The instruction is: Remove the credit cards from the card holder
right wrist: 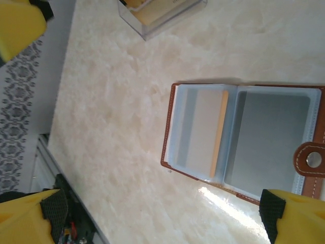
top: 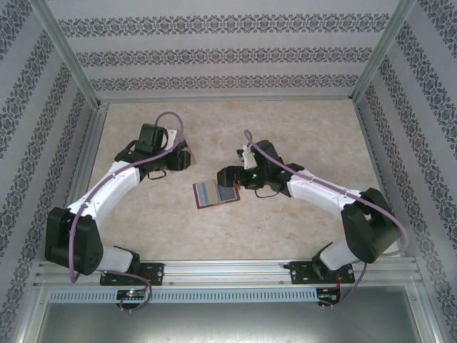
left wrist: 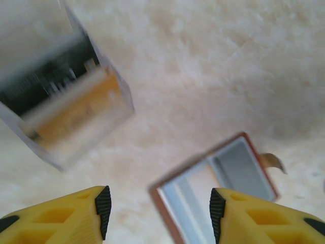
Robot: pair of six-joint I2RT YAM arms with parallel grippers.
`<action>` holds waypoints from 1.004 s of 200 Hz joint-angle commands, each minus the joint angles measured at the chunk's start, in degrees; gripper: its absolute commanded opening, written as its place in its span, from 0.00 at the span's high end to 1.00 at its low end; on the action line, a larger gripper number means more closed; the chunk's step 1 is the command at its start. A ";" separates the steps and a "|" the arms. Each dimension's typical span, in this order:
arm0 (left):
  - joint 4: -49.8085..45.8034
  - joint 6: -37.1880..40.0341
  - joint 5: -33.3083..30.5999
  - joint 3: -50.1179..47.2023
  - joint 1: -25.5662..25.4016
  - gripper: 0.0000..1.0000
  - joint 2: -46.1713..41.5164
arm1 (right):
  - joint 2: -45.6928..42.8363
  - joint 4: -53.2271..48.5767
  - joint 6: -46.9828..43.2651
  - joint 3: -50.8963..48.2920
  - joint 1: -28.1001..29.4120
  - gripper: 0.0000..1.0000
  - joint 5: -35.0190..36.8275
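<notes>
The card holder [top: 215, 193] lies open and flat on the table, brown-edged with blue-grey inner panels [right wrist: 244, 134]. A pale card with an orange edge [right wrist: 205, 132] sits in its left pocket in the right wrist view. My left gripper [left wrist: 160, 213] is open above the table with nothing between its fingers. The card holder [left wrist: 223, 178] lies just ahead of its right finger. My right gripper [right wrist: 162, 211] hangs wide open over the far edge of the card holder, touching nothing. In the top view the left gripper [top: 184, 158] is up-left of the card holder and the right gripper [top: 230, 176] is at its right side.
A small clear plastic box [left wrist: 66, 96] with black-and-gold contents stands ahead-left of my left gripper, and its corner [right wrist: 162, 12] shows at the top of the right wrist view. Patterned walls close in the table on three sides [top: 228, 57].
</notes>
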 commanded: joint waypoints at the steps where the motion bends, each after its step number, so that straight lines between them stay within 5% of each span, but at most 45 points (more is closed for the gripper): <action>1: 5.22 -19.81 9.50 -6.56 0.42 0.44 -1.24 | 2.41 -2.27 -1.71 1.82 1.00 0.02 6.26; 38: 18.63 -35.49 11.36 -17.59 -1.19 0.42 -1.75 | 6.42 -4.16 -3.17 1.74 0.72 0.02 7.94; 90: 29.11 -44.06 13.38 -20.49 -6.07 0.40 4.85 | 11.77 -2.51 -3.57 0.68 0.56 0.02 6.94; 201: 31.73 -45.09 13.46 -17.60 -8.90 0.44 11.16 | 14.02 -0.20 -3.20 -0.72 0.75 0.02 4.44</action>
